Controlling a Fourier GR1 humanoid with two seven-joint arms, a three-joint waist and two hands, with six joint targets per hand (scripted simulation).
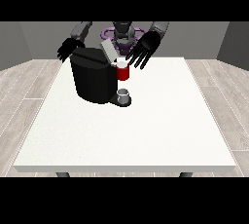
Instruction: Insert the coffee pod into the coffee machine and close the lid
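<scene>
Hovering over coffee machine [92, 79], hand at view's right [145, 48] has fingers spread, released, holding nothing. Lid [108, 51] up, tilted. Pod [120, 64] looks seated at top of red holder [123, 72], can't confirm depth. Cup [124, 94] below spout. Hand at view's left [69, 48] behind machine, fingers relaxed. Risk, imo: pod sitting proud w/ lid pushed down → lid jams; a skewed push could shift machine.

Plain room: grey walls [29, 40], wood-plank floor [29, 79].
</scene>
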